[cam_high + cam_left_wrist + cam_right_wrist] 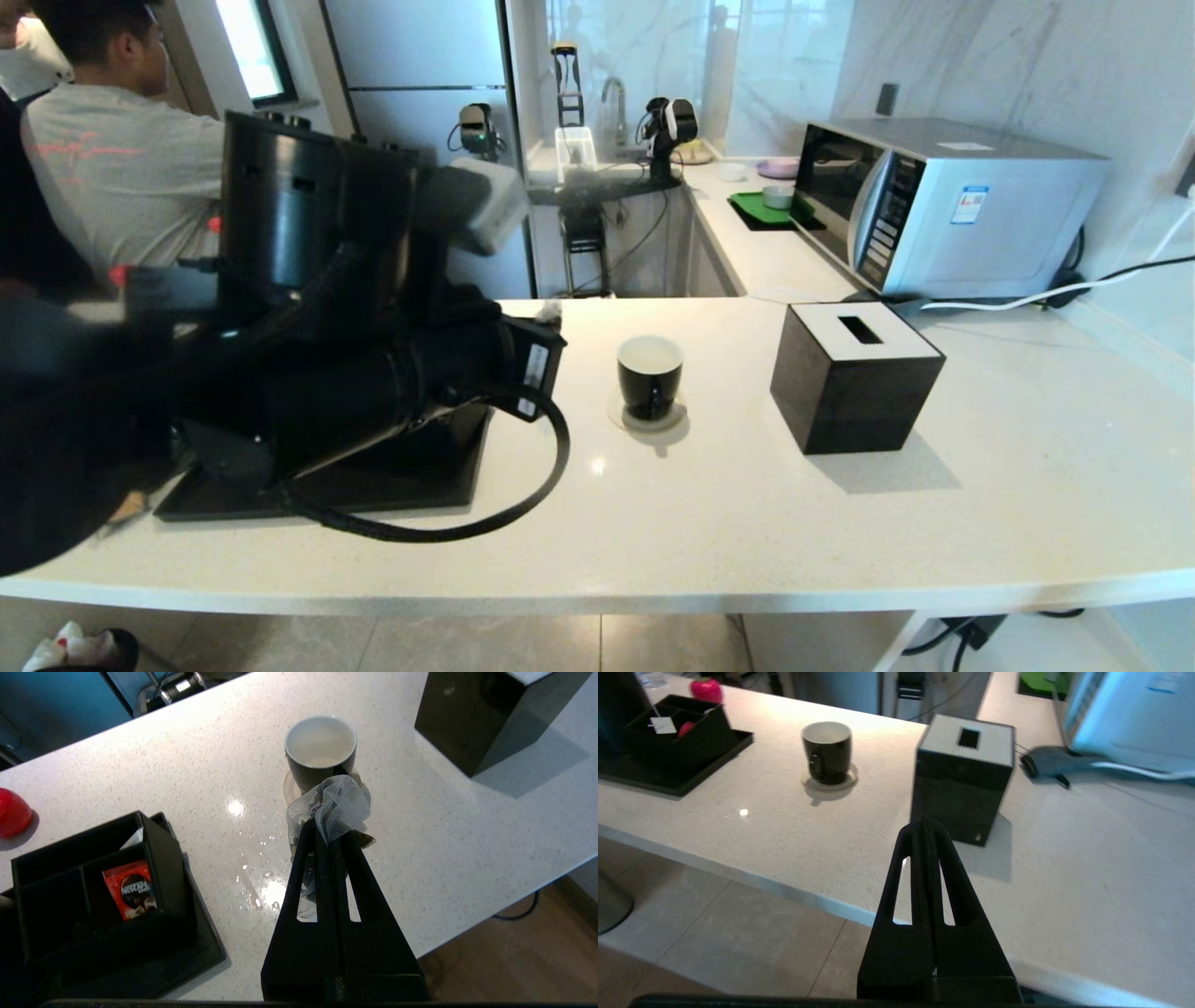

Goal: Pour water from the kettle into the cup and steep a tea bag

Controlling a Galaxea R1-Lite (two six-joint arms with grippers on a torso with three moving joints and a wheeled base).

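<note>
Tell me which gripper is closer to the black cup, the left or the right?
Left. The left gripper, shut on the tea bag, hangs just beside the cup. The right gripper is shut, well back near the counter edge.

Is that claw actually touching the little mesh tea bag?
Touching. In the left wrist view the left gripper is shut on the tea bag, whose mesh bunches out above its closed fingertips.

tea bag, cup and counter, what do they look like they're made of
Tea bag, pinched in the shut left gripper: sheer, crinkled see-through mesh.
Cup: likely glazed ceramic, black outside, smooth white inside.
Counter: polished speckled white stone or a lookalike, with bright glare spots.
</note>
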